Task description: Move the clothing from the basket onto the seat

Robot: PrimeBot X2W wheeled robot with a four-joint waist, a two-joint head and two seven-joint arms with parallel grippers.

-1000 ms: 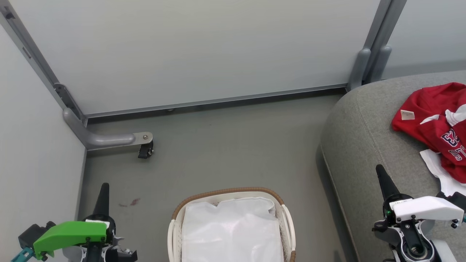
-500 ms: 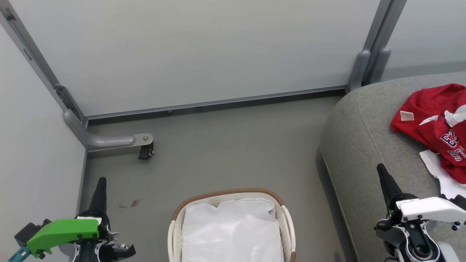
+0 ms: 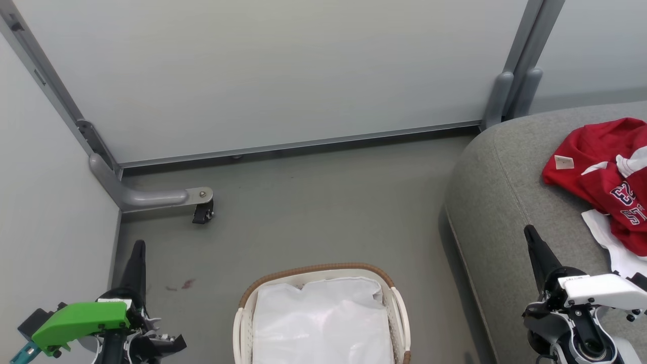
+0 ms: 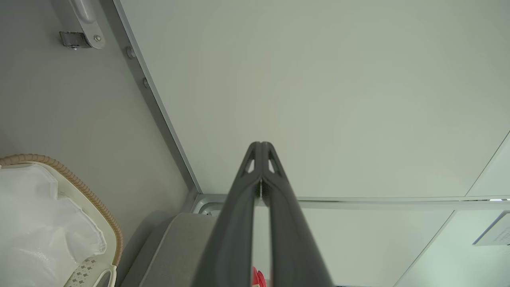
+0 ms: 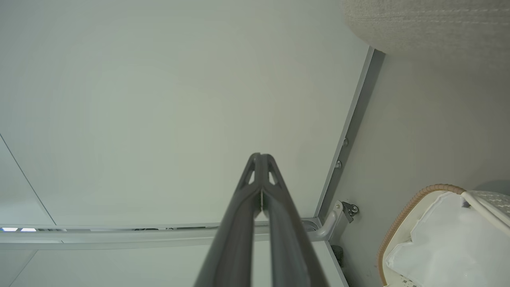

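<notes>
Closest to me, my left gripper (image 3: 137, 246) hangs at the lower left over the floor (image 3: 313, 202). Its two dark fingers are pressed together to a single point, with nothing between them. My right gripper (image 3: 529, 232) shows at the lower right against the front part of the seat (image 3: 500, 202), jaws likewise flat on each other and empty (my wrist cameras show both pairs meeting at the tips).

Between my arms stands the basket (image 3: 314, 268), its brown woven rim toward the wall, with the crumpled plain white liner (image 3: 323, 323) lying in it. A small reddish mark (image 3: 187, 282) stains the floor to the basket's left.

Further out on the right, the clothing (image 3: 596, 177) lies in a rumpled red heap on the grey seat, well apart from the basket. Navy-and-white numbers show on it, a small white tag (image 3: 564, 162) sits on its left fold, and a white panel spills out beneath toward my right arm.

Past the floor, a grey caster foot (image 3: 202, 210) juts from the corner post. Pale wall panels (image 3: 283, 76) close off the back.
</notes>
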